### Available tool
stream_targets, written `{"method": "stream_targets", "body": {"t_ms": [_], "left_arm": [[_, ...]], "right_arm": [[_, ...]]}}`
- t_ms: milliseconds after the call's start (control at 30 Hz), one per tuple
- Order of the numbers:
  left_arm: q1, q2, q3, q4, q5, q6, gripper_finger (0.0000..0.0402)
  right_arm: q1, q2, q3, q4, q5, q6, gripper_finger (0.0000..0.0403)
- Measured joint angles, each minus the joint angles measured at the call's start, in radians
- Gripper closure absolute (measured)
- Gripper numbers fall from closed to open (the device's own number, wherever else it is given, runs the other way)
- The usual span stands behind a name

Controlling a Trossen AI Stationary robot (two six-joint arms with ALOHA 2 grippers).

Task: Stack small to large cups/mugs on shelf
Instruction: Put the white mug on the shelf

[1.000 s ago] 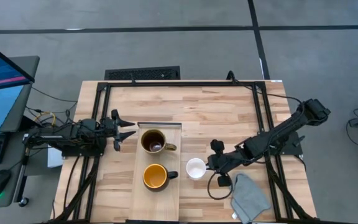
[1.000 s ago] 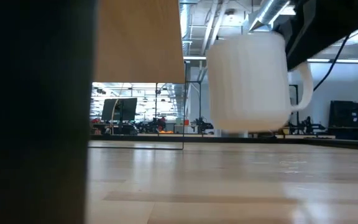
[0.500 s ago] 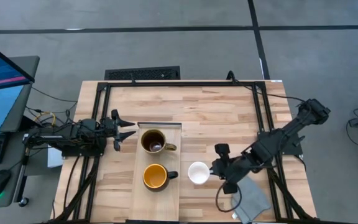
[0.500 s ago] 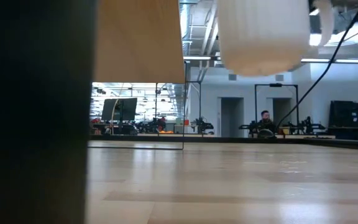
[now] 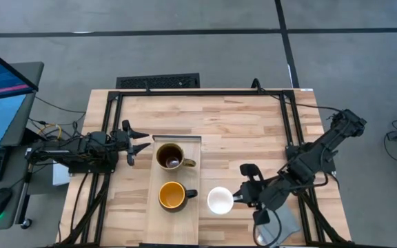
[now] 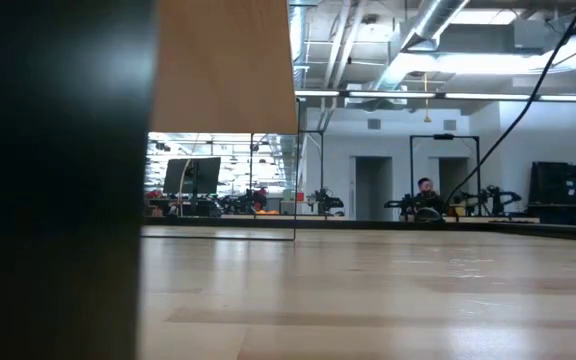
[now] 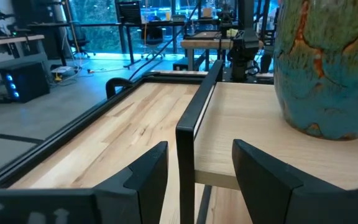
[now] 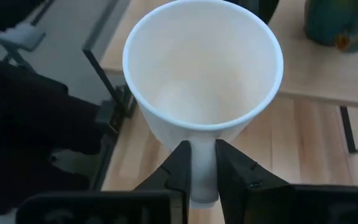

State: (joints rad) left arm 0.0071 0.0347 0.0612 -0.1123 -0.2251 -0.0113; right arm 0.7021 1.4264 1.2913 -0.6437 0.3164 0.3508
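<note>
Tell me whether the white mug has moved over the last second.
Yes. In the high view the white mug, held by the right claw, has shifted toward the table's near edge relative to the orange-lined mug on the shelf, and risen out of the low view.

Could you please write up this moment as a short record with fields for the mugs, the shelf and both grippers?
shelf: pale wooden board on the table
large mug: brown mug standing on the shelf, far end
medium mug: dark mug with yellow-orange inside standing on the shelf, nearer end
small mug: white mug held by its handle above the table, just right of the shelf
right gripper: shut on the white mug's handle
left gripper: open, beside the shelf's left edge near the brown mug
cloth: grey cloth under the right arm
</note>
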Motion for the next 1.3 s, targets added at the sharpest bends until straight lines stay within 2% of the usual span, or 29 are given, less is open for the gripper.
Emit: {"method": "stream_targets", "body": {"t_ms": [133,367,567,767,933,1300], "left_arm": [[0.0,0.0,0.0,0.0,0.0,0.0,0.0232],[0.0,0.0,0.0,0.0,0.0,0.0,0.0232],[0.0,0.0,0.0,0.001,0.0,0.0,0.0232],[0.0,0.0,0.0,0.0,0.0,0.0,0.0232],[0.0,0.0,0.0,0.0,0.0,0.007,0.0232],[0.0,0.0,0.0,0.0,0.001,0.008,0.0232]], "right_arm": [[0.004,0.0,0.024,0.018,0.0,-0.017,0.0334],[0.011,0.001,0.024,0.153,-0.004,-0.113,0.0334],[0.011,0.002,0.024,0.241,-0.006,-0.126,0.0334],[-0.004,0.075,0.038,0.33,-0.053,-0.231,0.0334],[-0.02,0.178,0.148,0.266,-0.062,-0.245,0.0334],[-0.05,0.44,0.51,0.041,-0.08,-0.282,0.0334]]}}
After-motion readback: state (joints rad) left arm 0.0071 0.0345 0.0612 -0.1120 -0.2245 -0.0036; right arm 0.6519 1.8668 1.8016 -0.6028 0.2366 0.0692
